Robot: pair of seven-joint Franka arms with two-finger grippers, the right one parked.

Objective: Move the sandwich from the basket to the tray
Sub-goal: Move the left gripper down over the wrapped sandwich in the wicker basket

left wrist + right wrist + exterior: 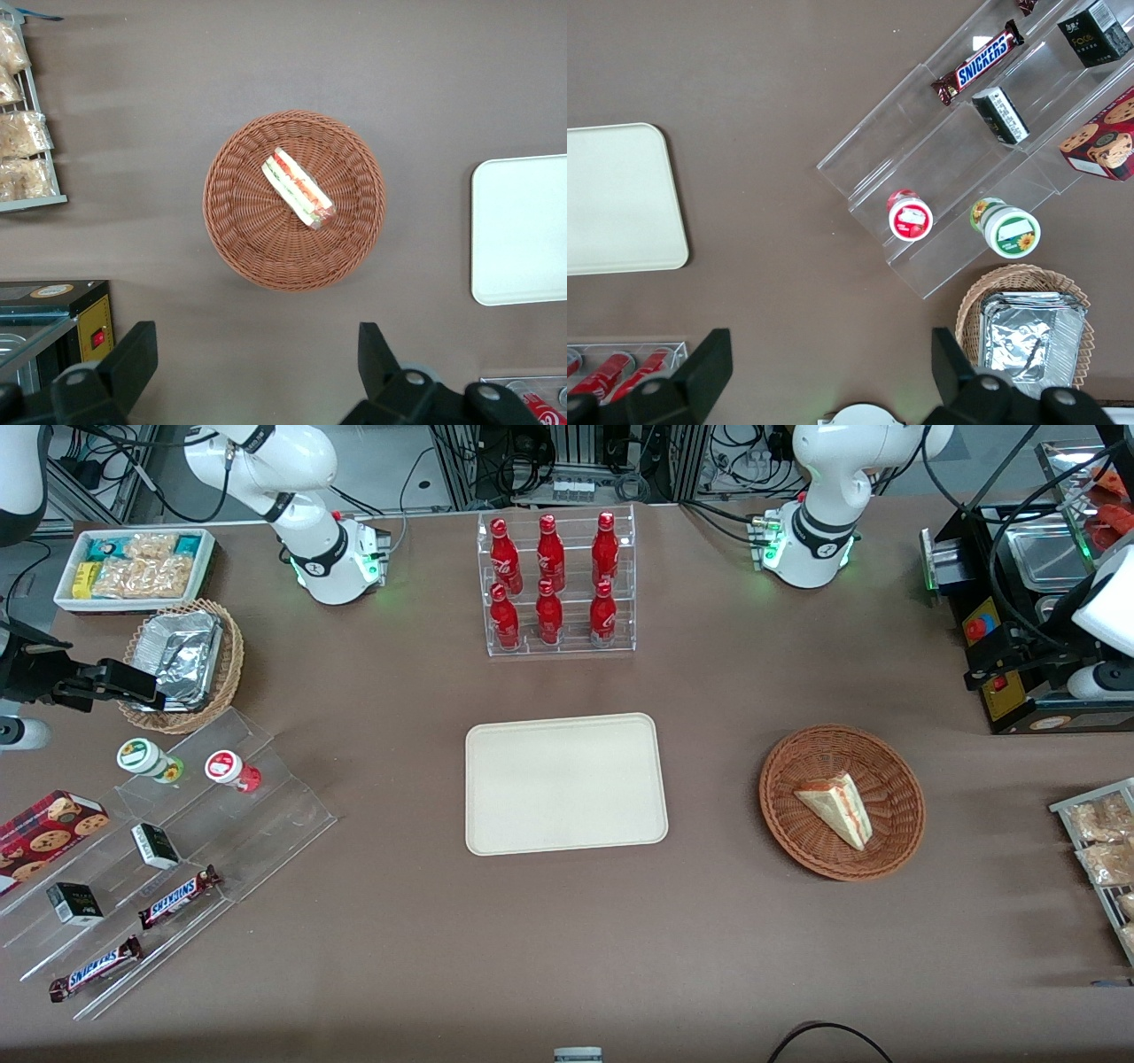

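Observation:
The sandwich (837,808), a pale bread wedge with red, orange and green filling, lies in the round reddish-brown basket (842,740) toward the working arm's end of the table. The cream tray (565,784) lies flat and bare at the table's middle, beside the basket. My left gripper (992,666) hovers high, farther from the front camera than the basket, by a black machine. In the left wrist view the gripper (255,341) is open and empty, well apart from the basket (239,239) and the sandwich (299,187). The tray's edge (523,230) shows there too.
A black machine with a red button (1019,602) stands close to my gripper. A wire rack of snack packets (1103,841) sits at the table edge near the basket. A clear rack of red bottles (556,584) stands farther back than the tray. Acrylic steps with snacks (168,850) lie toward the parked arm's end.

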